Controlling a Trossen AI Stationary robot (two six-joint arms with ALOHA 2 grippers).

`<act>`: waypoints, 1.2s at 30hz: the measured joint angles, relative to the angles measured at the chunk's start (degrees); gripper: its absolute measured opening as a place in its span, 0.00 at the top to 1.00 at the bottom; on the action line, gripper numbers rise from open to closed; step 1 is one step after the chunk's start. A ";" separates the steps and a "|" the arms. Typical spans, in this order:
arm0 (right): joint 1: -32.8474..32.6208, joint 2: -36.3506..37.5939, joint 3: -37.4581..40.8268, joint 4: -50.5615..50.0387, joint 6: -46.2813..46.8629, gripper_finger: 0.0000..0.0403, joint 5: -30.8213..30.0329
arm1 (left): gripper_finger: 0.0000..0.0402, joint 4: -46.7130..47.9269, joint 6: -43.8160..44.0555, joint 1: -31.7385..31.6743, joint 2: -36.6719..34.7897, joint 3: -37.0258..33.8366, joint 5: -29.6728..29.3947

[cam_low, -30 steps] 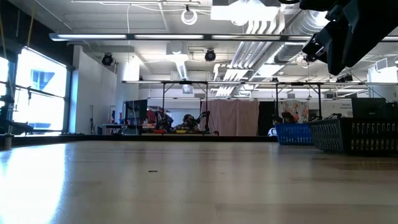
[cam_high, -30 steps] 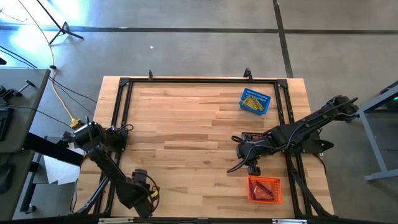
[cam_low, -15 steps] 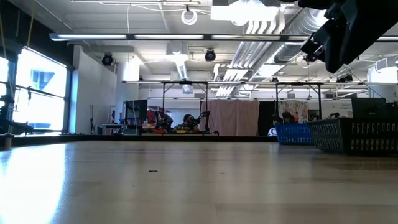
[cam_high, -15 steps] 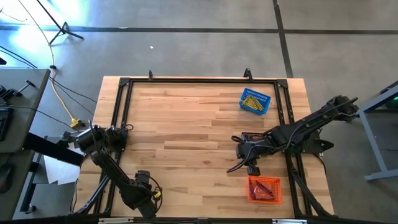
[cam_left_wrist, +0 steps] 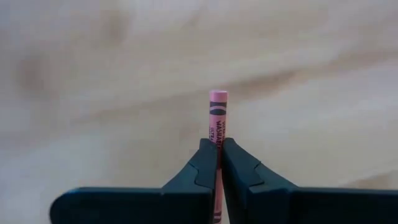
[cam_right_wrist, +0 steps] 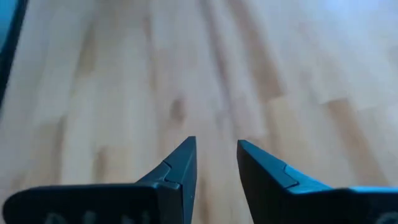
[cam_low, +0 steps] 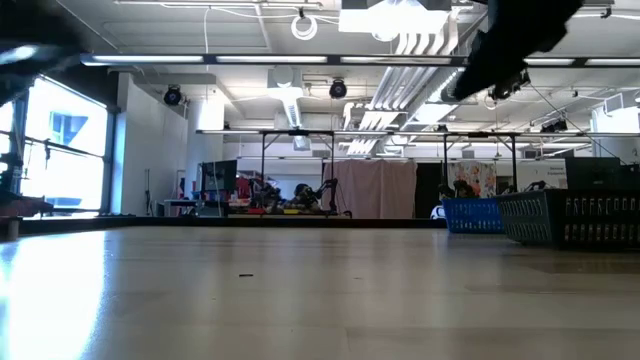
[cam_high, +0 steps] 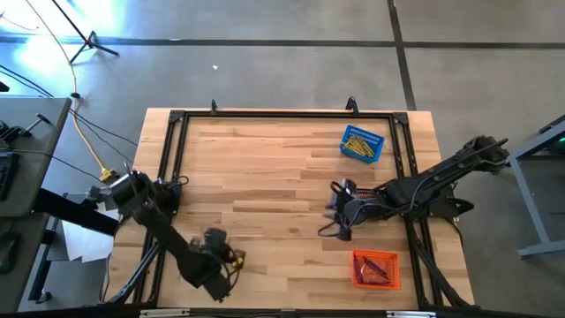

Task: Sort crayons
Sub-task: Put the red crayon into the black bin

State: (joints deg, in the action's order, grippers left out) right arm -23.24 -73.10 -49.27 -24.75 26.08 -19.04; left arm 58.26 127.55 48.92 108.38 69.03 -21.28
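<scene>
Blue basket (cam_high: 363,144) far right; orange basket (cam_high: 376,268) near right; wooden table (cam_high: 265,177).

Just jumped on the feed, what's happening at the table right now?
Crayon sorting is under way. The left claw, near the table's front left, is shut on a pink crayon that sticks out past its tips. The right claw hangs open and empty over bare wood right of the table's middle. A blue basket holds yellow crayons and an orange basket holds purple ones.
</scene>
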 joint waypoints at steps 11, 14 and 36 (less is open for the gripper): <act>4.82 0.02 14.19 28.05 6.39 0.75 -4.78 | 1.00 -2.94 -19.21 -6.20 -5.42 0.09 -40.01; 4.90 0.02 19.41 44.51 4.11 0.75 -4.01 | 1.00 -5.76 -24.36 -8.88 -5.49 0.09 -44.32; 11.25 -0.03 25.26 64.27 0.60 0.66 9.14 | 1.00 -57.96 -81.21 -26.17 -5.51 0.12 -33.83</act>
State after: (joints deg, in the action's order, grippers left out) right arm -12.00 -73.12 -24.01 39.52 26.68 -9.90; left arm 0.30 46.33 22.74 102.87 69.14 -55.11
